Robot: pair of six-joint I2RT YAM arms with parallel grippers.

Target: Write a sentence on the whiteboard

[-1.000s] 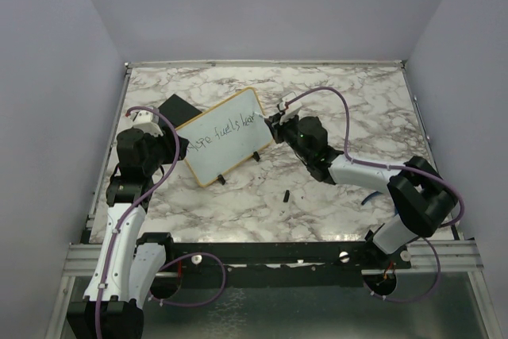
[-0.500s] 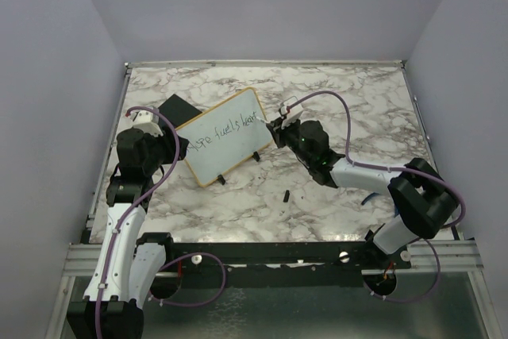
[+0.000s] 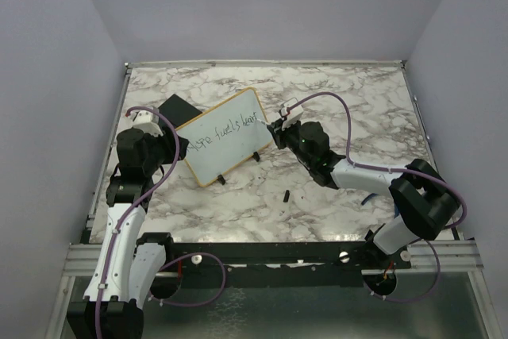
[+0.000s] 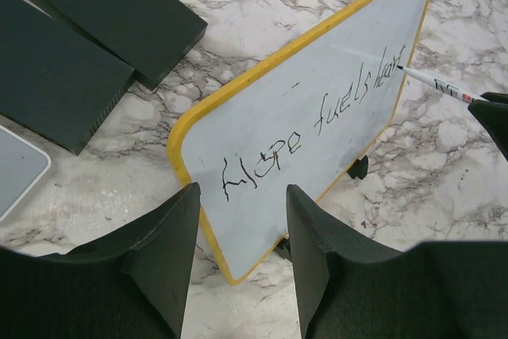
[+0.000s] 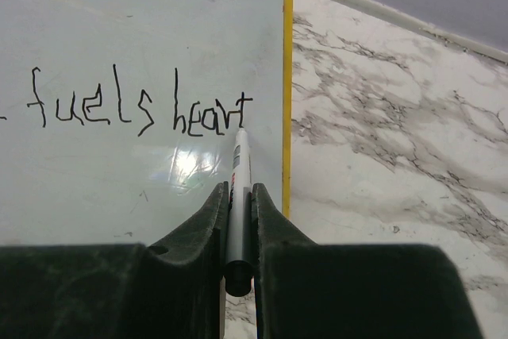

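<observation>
Nearest me, the two arm bases sit on a metal rail (image 3: 270, 256) at the table's edge. The table (image 3: 341, 196) has a glossy white top veined in grey like marble. A small dark stub (image 3: 285, 194) lies on it alone, short of the board.

The left gripper (image 4: 242, 196) has matte black, wedge-shaped fingers that stand spread. The whiteboard's (image 4: 262, 117) rounded near corner shows in the gap between them. From this low angle I cannot tell whether either finger touches the frame.

The right gripper (image 5: 240, 192) reaches in from the right, a looping purple cable (image 3: 347, 117) trailing over its arm. Its jaws are pressed together on a slim white marker (image 5: 240, 164), which sticks straight out between them. The marker's tip meets the board just under the last letter.

The whiteboard is left of the table's centre, turned at a slant and propped up on little black feet (image 4: 358, 167). It is a smooth white rectangle with a thin yellow frame and rounded corners, and it catches a soft glare. The sentence (image 4: 317, 125) runs across it in one line of thin, angular dark strokes reading "Hope fuels heart".

Beyond the board's left end lie two flat black blocks (image 4: 111, 17), matte with sharp edges, side by side on the marble. Plain pale walls (image 3: 262, 5) close off the far side.
</observation>
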